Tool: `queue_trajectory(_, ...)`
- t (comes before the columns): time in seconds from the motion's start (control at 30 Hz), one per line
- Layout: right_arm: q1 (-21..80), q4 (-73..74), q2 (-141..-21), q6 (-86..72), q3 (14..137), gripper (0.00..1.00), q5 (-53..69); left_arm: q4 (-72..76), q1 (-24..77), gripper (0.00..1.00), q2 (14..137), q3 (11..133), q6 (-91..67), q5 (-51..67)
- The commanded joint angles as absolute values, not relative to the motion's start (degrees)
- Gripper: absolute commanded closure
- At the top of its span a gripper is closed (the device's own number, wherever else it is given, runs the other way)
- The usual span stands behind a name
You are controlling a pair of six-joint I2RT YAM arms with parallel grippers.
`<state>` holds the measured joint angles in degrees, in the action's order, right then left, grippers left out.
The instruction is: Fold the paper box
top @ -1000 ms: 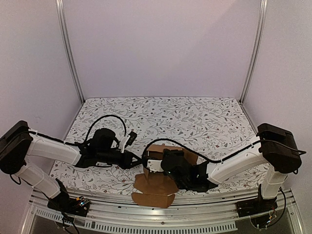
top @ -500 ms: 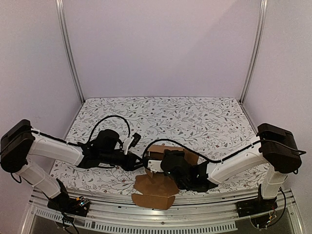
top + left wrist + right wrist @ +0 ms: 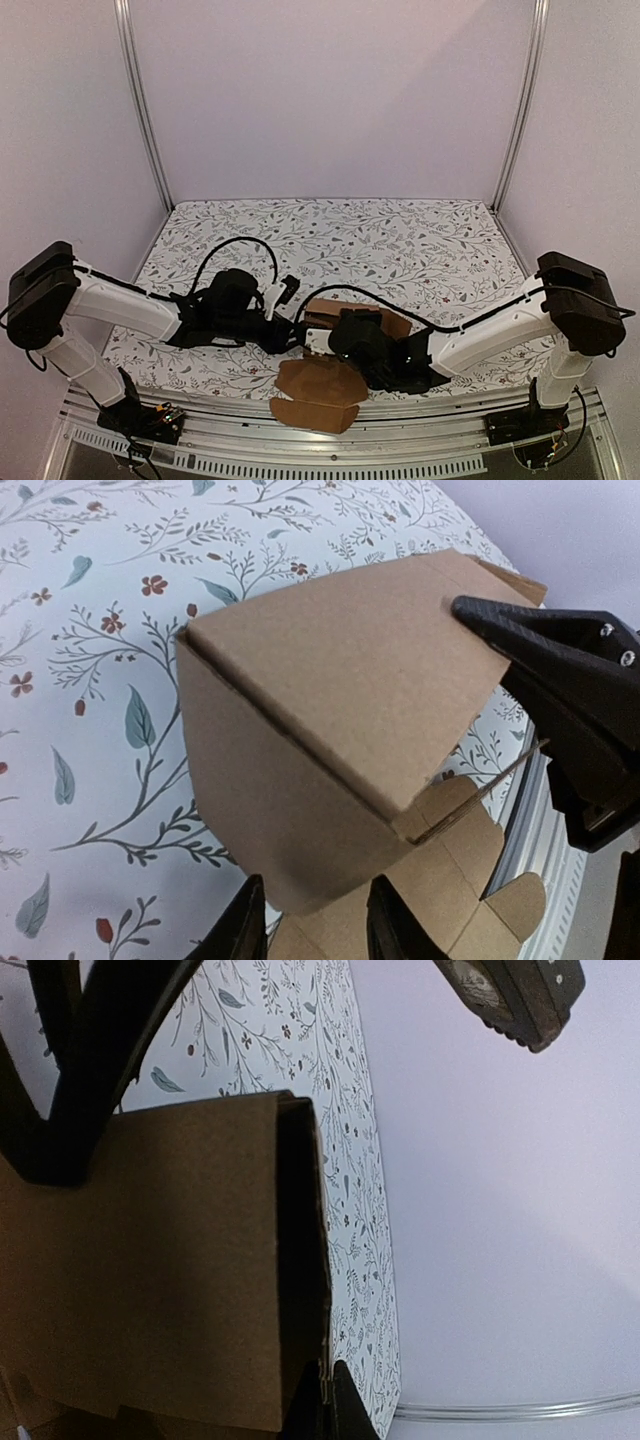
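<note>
Left gripper (image 3: 312, 925) has its fingers apart, parked right at the bottom edge of a raised wall of the paper box (image 3: 340, 670). The cardboard pokes down between them, but it doesn't look squeezed as far as I can tell. Right gripper (image 3: 325, 1410) is pinched together, seemingly on the far edge of the folded-up panel, propping it.

The box sits near the front edge of the floral table (image 3: 420, 240), between the two arms. It's half formed: one creased corner is standing, and the other flaps lie flat toward the rail.

So I'd call this mid-fold, building the walls. Next up, I reckon the left one needs to catch a flat flap and swing it up while the right pins that panel.
</note>
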<state>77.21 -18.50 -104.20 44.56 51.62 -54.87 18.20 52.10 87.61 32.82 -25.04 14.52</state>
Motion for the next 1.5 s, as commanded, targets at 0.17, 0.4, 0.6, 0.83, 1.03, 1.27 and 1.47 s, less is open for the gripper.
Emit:
queue_trajectory(0.17, 79.34, -11.31, -103.54, 41.43, 55.33, 1.00, -57.02, 17.52, 56.24, 0.65, 87.12, 33.69, -23.69, 5.00)
queue_trajectory(0.4, 81.69, -10.75, -104.35, 41.47, 56.34, 1.00, -60.53, 18.02, 60.23, 0.64, 86.62, 33.66, -23.54, -3.11)
queue_trajectory(0.6, 83.55, -10.08, -106.31, 40.60, 57.51, 1.00, -62.71, 18.38, 63.79, 0.64, 85.07, 32.79, -23.78, -11.52)
queue_trajectory(0.83, 85.21, -8.80, -106.70, 37.24, 58.27, 1.00, -62.69, 23.44, 64.77, 0.63, 85.76, 30.43, -24.37, -13.69)
queue_trajectory(1.03, 85.94, -8.66, -107.65, 34.93, 58.36, 1.00, -62.31, 28.17, 64.95, 0.63, 87.97, 29.81, -24.35, -12.53)
queue_trajectory(1.27, 86.69, -8.19, -108.03, 33.02, 57.51, 1.00, -61.41, 29.46, 65.28, 0.63, 89.21, 30.50, -24.08, -11.53)
queue_trajectory(1.47, 87.35, -8.21, -108.11, 32.53, 56.63, 1.00, -61.76, 28.38, 66.12, 0.63, 88.20, 29.18, -25.23, -11.72)
